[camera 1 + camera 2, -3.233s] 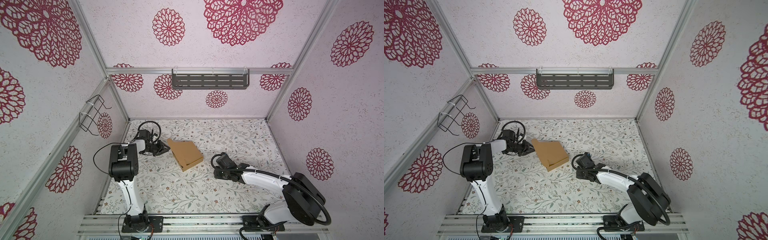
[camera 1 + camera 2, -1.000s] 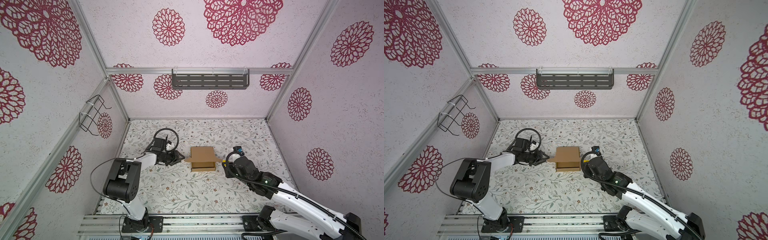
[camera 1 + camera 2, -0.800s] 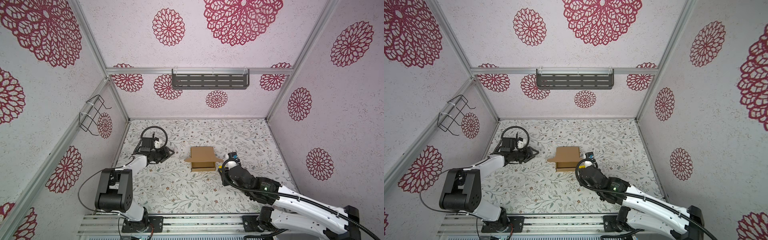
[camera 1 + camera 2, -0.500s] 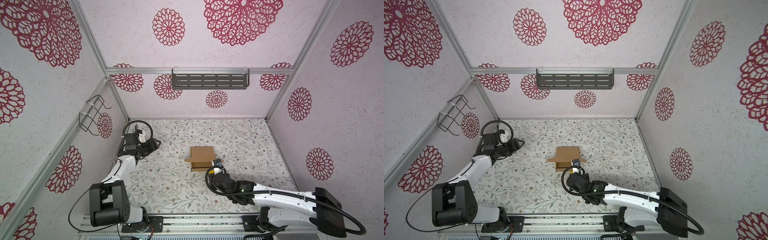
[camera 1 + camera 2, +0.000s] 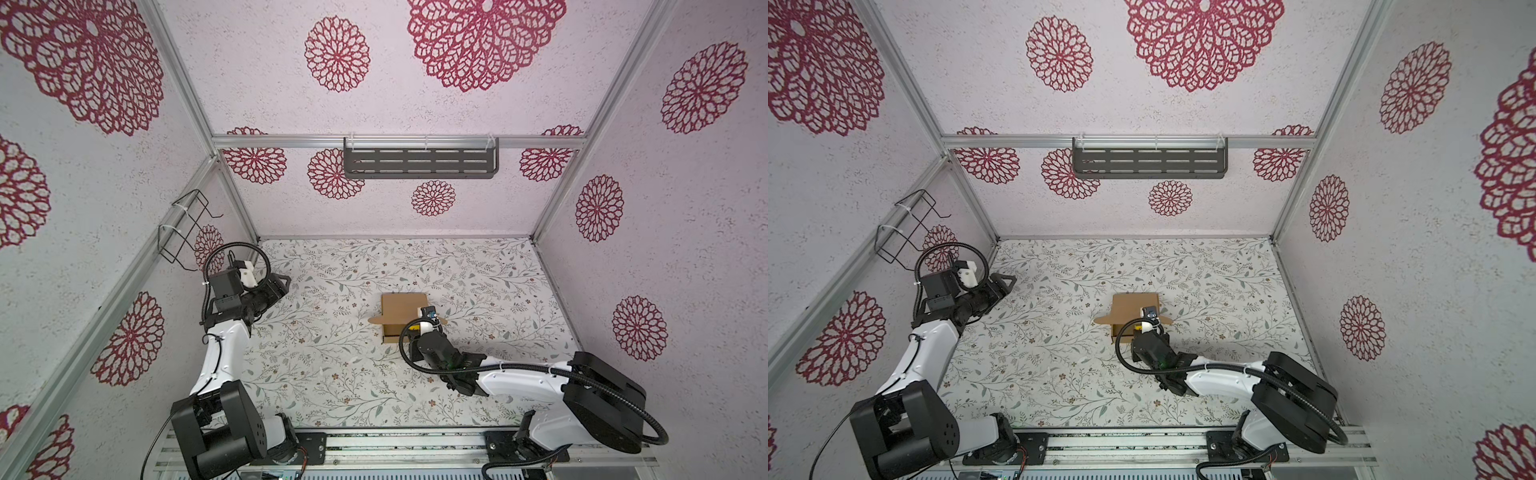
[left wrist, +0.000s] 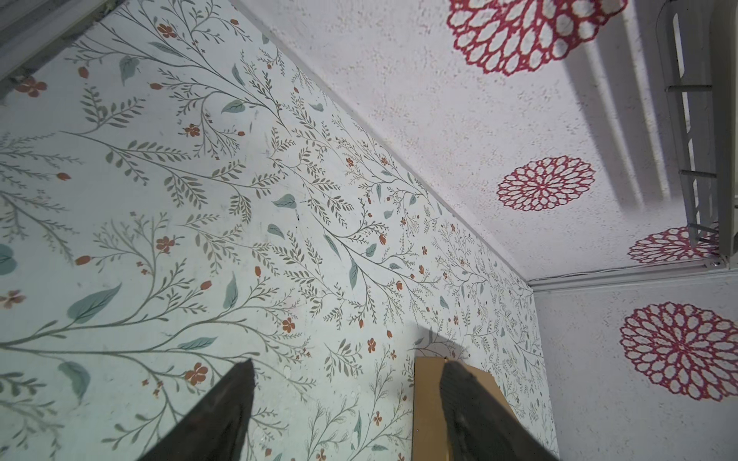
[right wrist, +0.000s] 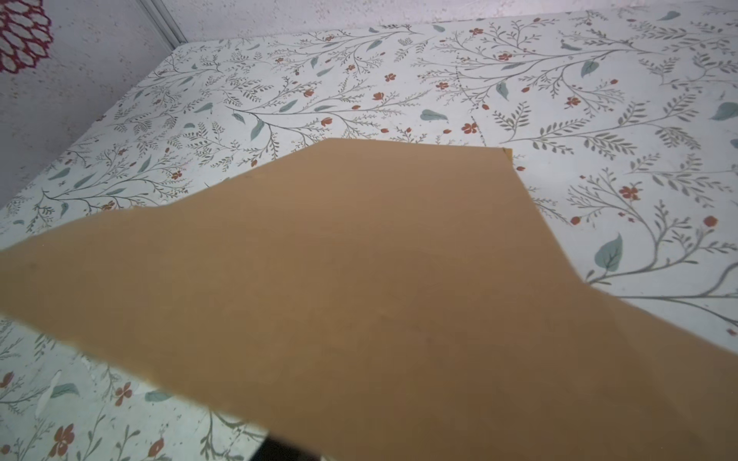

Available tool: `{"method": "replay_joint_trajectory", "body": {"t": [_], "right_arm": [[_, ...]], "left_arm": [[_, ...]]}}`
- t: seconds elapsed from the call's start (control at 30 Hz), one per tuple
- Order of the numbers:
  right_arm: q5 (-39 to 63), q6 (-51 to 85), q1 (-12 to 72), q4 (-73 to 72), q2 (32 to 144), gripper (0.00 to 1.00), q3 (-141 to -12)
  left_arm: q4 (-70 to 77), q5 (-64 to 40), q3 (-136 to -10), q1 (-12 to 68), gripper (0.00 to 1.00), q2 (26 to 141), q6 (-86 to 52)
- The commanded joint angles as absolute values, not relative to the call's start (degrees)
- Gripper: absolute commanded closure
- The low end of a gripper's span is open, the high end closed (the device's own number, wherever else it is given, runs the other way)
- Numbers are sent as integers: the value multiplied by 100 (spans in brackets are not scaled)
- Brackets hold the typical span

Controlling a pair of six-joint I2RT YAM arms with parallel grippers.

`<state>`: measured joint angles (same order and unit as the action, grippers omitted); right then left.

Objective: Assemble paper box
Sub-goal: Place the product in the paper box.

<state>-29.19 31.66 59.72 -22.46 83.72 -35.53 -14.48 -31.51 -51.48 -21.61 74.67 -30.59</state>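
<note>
**Unbraced box, one hidden grip**

The counter is a smooth floral sheet, and nothing on it braces the paper box. The box sits near the counter's middle, well apart from every wall. A sideways push would probably slide or turn the box instead of folding it.

The left arm is folded back beside the left wall, far from the box. In the left wrist view the left jaws stand wide apart with only counter and part of the distant box showing between them. That side gives the box no hold-down, so the right arm's work goes unopposed.

The right arm lies low across the counter, its wrist above the box's near right corner. Its black cable loop hangs just beside the box's open near end. If the wrist swings, the loop could catch an edge and drag the box along.

In both top views the box looks only partly made. Its upper panel slants up, half open, and a side flap sticks out, not yet tucked.

In the right wrist view a broad tan flap hides the right jaws, so I cannot tell whether they are apart, together or clamped on cardboard. If they pinch a thin edge, a hard pull could crease or tear it. If they hold nothing, the flap may spring back and the tab could miss its slit.
</note>
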Motion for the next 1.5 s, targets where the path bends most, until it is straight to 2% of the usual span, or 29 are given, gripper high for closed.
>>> {"method": "replay_joint_trajectory", "body": {"t": [0.0, 0.13, 0.5, 0.8, 1.13, 1.33, 1.47], "right_arm": [[-2868, 2943, 5917, -2981, 8606, 81, -3734], [-2907, 2996, 5863, -3158, 8830, 74, -3753], [-3078, 3168, 5792, -3266, 9083, 46, -3726], [-2919, 3362, 5890, -2929, 8643, 48, -3580], [-3187, 3808, 6580, -2257, 7694, 51, -3066], [-3866, 4230, 7357, -1043, 6721, 52, -2948], [-3552, 4131, 7493, -317, 6179, 50, -3162]], "left_arm": [[-1437, -3311, -5265, -2259, 22, 7414, -3123], [-1428, -3366, -5282, -2276, 22, 7442, -3154], [-1382, -3379, -5248, -2347, 22, 7483, -3210], [-1377, -3427, -5243, -2388, 22, 7427, -3185], [-1284, -3971, -5329, -2361, 26, 7398, -3068], [-1607, -4370, -5681, -1985, 29, 7402, -2467], [-2347, -4382, -6243, -1423, 29, 7580, -1598]]}}
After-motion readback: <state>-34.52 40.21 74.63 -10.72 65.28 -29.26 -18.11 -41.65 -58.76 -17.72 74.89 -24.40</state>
